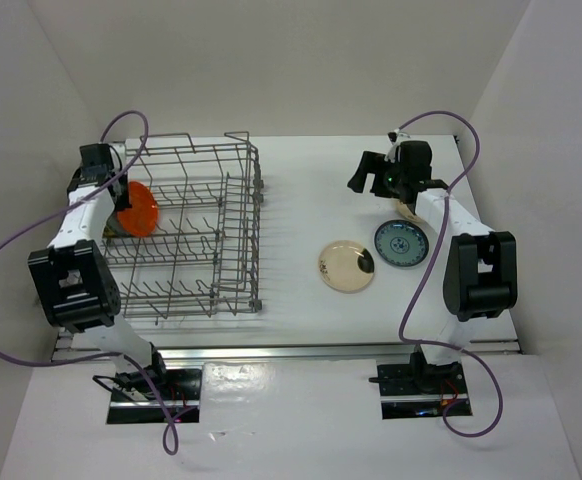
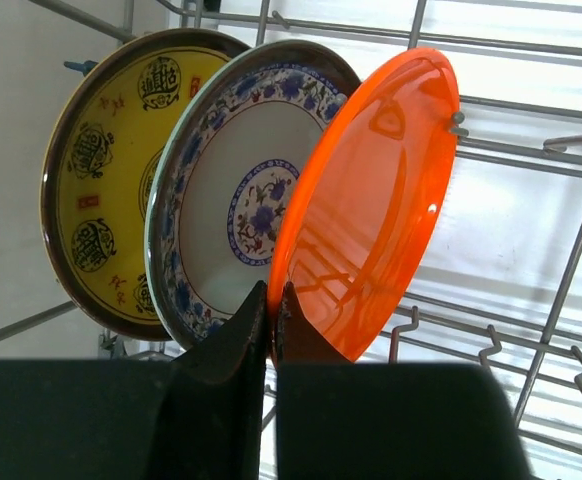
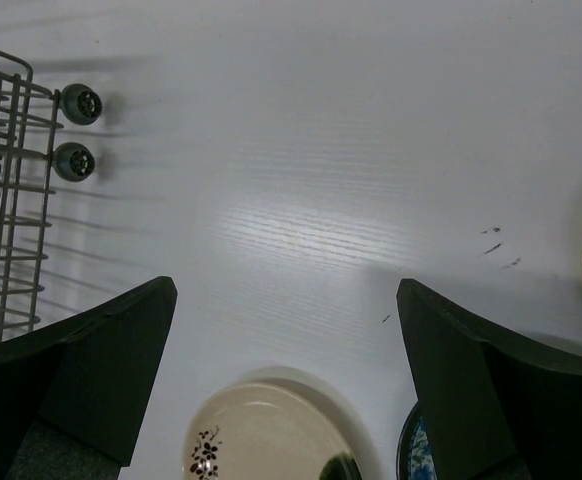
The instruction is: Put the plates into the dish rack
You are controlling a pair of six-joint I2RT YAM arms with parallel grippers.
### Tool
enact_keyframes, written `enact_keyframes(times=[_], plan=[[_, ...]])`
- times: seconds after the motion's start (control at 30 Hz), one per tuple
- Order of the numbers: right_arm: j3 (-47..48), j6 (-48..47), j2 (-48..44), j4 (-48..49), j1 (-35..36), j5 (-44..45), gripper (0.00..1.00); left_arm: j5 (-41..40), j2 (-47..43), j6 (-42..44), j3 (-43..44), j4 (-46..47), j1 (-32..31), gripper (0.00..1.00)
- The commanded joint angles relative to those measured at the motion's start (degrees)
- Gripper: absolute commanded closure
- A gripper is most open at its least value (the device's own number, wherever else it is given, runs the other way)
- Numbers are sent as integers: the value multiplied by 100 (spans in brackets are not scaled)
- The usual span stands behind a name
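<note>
White walls box in a white table (image 1: 301, 180), with the rack (image 1: 243, 240) on its left half. My left claw (image 2: 271, 305) is pinched tight on the lower rim of the orange plate (image 2: 371, 200). It holds the plate on edge inside the rack so it can settle between the tines, close beside the blue plate (image 2: 236, 200) and gold plate (image 2: 96, 190), which stand upright in a row. I judge it nearly seated but not yet released. My right claw (image 3: 286, 300) hangs wide apart and empty over the table's right side, placed, I think, for the next pick. Near it a beige plate (image 1: 346, 266) and a second blue plate (image 1: 401, 244) lie flat, just beside each other. Another beige plate (image 1: 403, 208) peeks from under the right arm.
</note>
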Motion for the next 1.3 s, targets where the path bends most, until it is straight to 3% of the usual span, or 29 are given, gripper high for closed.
enact_keyframes(times=[0.0, 0.13, 0.17, 0.2, 0.33, 0.47, 0.63, 0.8, 1.0, 1.27], plan=[[249, -68, 24, -44, -27, -2, 0, -140, 175, 81, 263, -359, -178, 96], [302, -68, 24, -97, -27, -2, 0, -324, 175, 28, 317, -482, -302, 79], [302, -68, 24, -158, -80, 59, 0, -429, 175, 28, 378, -543, -354, 71], [354, -68, 24, -219, -80, 147, 0, -482, 175, 28, 378, -544, -355, 46], [408, -121, 24, -334, -80, 516, 0, -632, -70, -95, 570, -701, -417, 21], [408, -60, -28, -440, -465, 780, 0, -694, -369, -305, 1141, -1052, -521, 14], [408, -60, -81, -764, -888, 1403, 0, 17, -1010, -525, 1810, -1028, -873, 9], [207, 1, -81, -967, -1388, 1853, 0, 1955, -1704, -1069, 1689, -204, -1093, 1], [-268, 265, -195, -696, -1820, 1554, 0, 3575, -1706, -1693, 1565, 308, -1452, 0], [-577, 767, -20, -501, -2268, 1765, 0, 3990, -1276, -1853, 1486, 441, -2016, 0]])
